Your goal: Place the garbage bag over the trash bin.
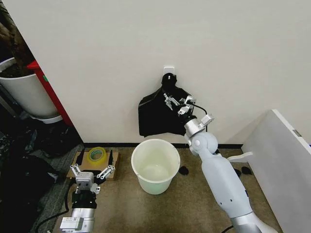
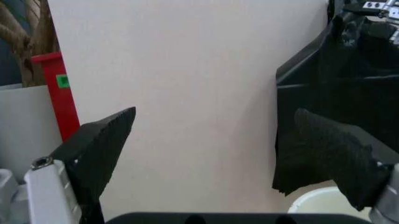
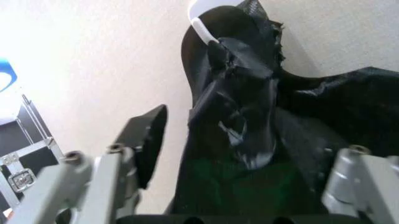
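Note:
The trash bin (image 1: pixel 155 166), white and round, stands on the floor by the wall; its rim (image 2: pixel 318 198) peeks into the left wrist view. Above it a flat black bag bundle (image 1: pixel 158 114) (image 2: pixel 337 93) (image 3: pixel 243 84), knotted at the top, hangs from a white wall hook (image 1: pixel 168 70). My right gripper (image 1: pixel 178 102) (image 3: pixel 249 154) is raised to the bundle's upper part and is closing, the black plastic lying between its fingers. The garbage bag is in view. My left gripper (image 1: pixel 92 169) (image 2: pixel 218 140) is open and raised, left of the bin.
A yellow-green tape roll (image 1: pixel 97 154) lies on a brown board just ahead of the left gripper. A large white plant pot (image 1: pixel 24 92) and a red panel (image 1: pixel 48 92) stand at the far left. A white cabinet (image 1: pixel 282 160) fills the right side. Small black items (image 1: pixel 183 170) lie on the floor.

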You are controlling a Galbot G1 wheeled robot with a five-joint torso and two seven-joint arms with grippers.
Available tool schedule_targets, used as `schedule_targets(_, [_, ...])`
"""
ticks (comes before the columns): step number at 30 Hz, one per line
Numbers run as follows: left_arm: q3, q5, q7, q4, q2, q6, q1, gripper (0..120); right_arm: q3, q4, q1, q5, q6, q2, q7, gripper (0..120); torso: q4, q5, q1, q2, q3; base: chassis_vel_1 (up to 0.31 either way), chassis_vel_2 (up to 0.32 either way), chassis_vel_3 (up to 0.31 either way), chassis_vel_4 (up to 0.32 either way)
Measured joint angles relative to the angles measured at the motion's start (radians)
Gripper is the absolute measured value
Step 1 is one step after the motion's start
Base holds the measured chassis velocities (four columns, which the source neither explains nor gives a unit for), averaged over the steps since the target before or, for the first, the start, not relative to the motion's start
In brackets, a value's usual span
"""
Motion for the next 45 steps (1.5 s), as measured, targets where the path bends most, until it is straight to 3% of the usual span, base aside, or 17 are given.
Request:
schedule_targets(4, [0.008, 0.001, -0.001, 0.009, 0.0, 0.0, -0.003, 100, -0.001, 0.001, -0.001, -0.002, 0.001, 0.0, -0.007, 43, -0.0001, 0.0, 0.0, 0.0, 0.0, 0.0, 0.0, 0.0, 0.0])
schedule_targets(17, [0.017, 0.001, -0.007, 0.022, -0.008, 0.003, -0.014, 100, 0.004, 0.007, -0.019, -0.006, 0.009, -0.019, -0.017, 0, 0.0, 0.0001, 0.0, 0.0, 0.0, 0.0, 0.0, 0.0, 0.0])
schedule_targets(32, [0.026, 0.009, -0.014, 0.038, -0.009, 0.007, -0.03, 100, -0.001, 0.148, -0.189, -0.105, 0.045, -0.142, -0.043, 0, -0.0003, 0.0001, 0.0, 0.0, 0.0, 0.0, 0.0, 0.0, 0.0])
schedule_targets(34, [0.029, 0.017, -0.014, 0.048, -0.012, 0.008, -0.039, 100, -0.003, 0.259, -0.308, -0.2, 0.078, -0.207, -0.067, 0, -0.0008, 0.0, 0.0, 0.0, 0.0, 0.0, 0.0, 0.0, 0.0])
schedule_targets(37, [0.029, 0.018, -0.015, 0.052, -0.013, 0.008, -0.041, 100, -0.004, 0.303, -0.349, -0.239, 0.095, -0.228, -0.07, 0, 0.0006, 0.0005, 0.0, 0.0, 0.0, 0.0, 0.0, 0.0, 0.0])
schedule_targets(40, [0.029, 0.019, -0.016, 0.056, -0.013, 0.008, -0.044, 100, -0.01, 0.34, -0.394, -0.276, 0.11, -0.243, -0.071, 0, -0.0004, -0.0002, 0.0, 0.0, 0.0, 0.0, 0.0, 0.0, 0.0])
schedule_targets(44, [0.029, 0.021, -0.016, 0.06, -0.013, 0.008, -0.05, 100, -0.012, 0.397, -0.478, -0.359, 0.146, -0.262, -0.071, 0, 0.0, 0.0005, 0.0, 0.0, 0.0, 0.0, 0.0, 0.0, 0.0])
schedule_targets(45, [0.029, 0.022, -0.017, 0.061, -0.014, 0.009, -0.052, 100, -0.002, 0.421, -0.535, -0.431, 0.168, -0.265, -0.078, 0, 0.0, -0.0002, 0.0, 0.0, 0.0, 0.0, 0.0, 0.0, 0.0])
